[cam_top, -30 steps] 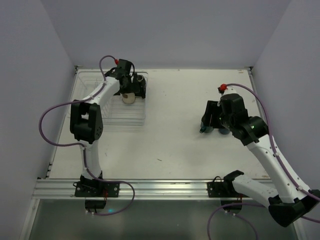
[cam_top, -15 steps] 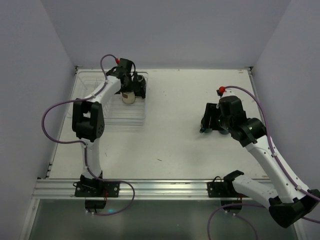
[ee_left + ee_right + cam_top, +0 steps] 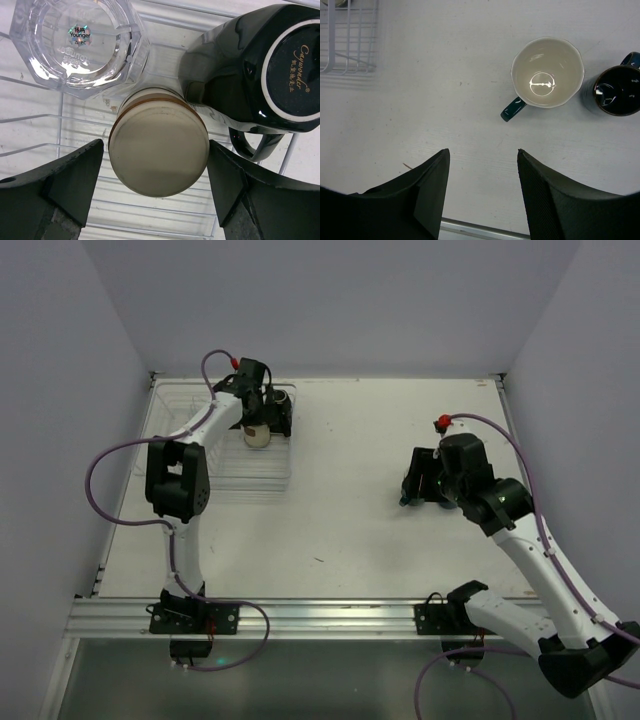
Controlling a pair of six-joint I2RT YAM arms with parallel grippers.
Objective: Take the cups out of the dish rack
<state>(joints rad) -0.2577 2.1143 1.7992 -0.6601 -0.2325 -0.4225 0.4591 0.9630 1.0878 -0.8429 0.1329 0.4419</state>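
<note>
Left arm at the rack, right arm over two cups on the table.
From the top camera you see the left gripper at the far corner of the dish rack, over the cream cup; the right gripper hangs above the table, well apart. In your left wrist view the jaws stand parted, straddling the upturned cream cup with its brown band, not clamped; a clear cup and a black mug sit upside down just beside it in the rack. Your right wrist view shows spread, empty jaws above a teal mug and a dark blue cup, both upright on the table.
</note>
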